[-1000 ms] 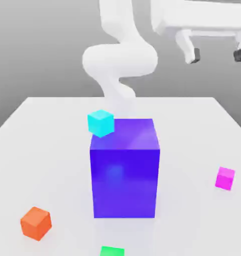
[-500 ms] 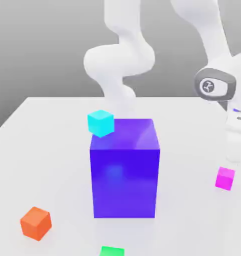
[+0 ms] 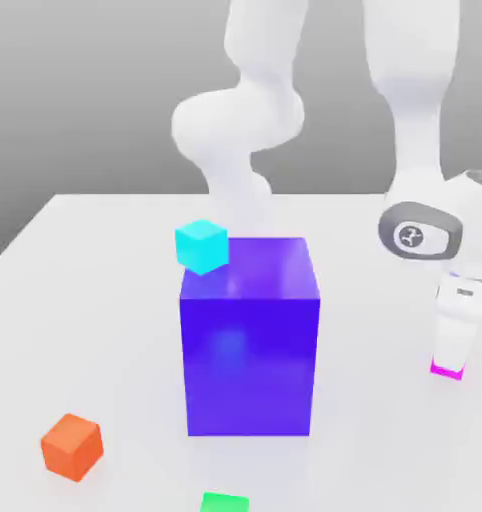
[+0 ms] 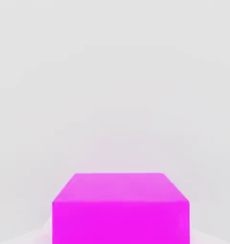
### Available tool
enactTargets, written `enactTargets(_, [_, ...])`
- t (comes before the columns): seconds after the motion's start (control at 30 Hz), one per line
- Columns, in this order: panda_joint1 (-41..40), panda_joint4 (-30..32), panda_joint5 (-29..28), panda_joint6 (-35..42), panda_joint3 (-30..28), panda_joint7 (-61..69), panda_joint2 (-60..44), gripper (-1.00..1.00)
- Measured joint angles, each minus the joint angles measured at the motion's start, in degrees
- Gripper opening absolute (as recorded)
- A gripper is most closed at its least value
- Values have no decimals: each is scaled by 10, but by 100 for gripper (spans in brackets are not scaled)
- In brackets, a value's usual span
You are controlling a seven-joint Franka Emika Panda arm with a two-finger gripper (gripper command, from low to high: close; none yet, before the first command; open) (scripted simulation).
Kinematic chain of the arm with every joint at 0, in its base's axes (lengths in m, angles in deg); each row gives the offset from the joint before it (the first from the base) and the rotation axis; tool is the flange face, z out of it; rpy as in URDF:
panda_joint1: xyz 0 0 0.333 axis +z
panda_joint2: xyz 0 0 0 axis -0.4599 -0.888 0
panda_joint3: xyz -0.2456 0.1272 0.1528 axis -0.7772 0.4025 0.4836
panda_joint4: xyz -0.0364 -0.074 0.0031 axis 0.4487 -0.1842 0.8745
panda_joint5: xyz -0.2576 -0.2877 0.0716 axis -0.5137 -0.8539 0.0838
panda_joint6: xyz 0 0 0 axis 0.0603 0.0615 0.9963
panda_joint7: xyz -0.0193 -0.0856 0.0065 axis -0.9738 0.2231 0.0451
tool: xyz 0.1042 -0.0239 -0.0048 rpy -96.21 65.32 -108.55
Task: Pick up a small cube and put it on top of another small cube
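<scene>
Standing btwn orange cube (image 3: 72,447) & magenta cube (image 3: 446,371): big blue block (image 3: 249,365).

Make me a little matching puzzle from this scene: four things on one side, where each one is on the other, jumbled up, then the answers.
Things
1. Cyan cube
2. Orange cube
3. Magenta cube
4. Green block

Places
A. Cut off by the exterior view's bottom edge
B. At the gripper, with a strip of it visible below the fingers in the exterior view
C. Overlapping a top corner of the big blue-violet block in the exterior view
D. Near the exterior view's lower left corner

Right pairs: 1-C, 2-D, 3-B, 4-A
</scene>
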Motion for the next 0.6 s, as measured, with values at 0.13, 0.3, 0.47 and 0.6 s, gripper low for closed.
enactTargets(0.13, [-39,5,76,57,32,60,65,-100])
enactTargets(0.3, [-122,-57,112,107,-30,104,54,-100])
enactTargets(0.47, [-211,-126,141,155,-102,145,34,-100])
enactTargets(0.6, [-278,-178,163,190,-155,176,19,-100])
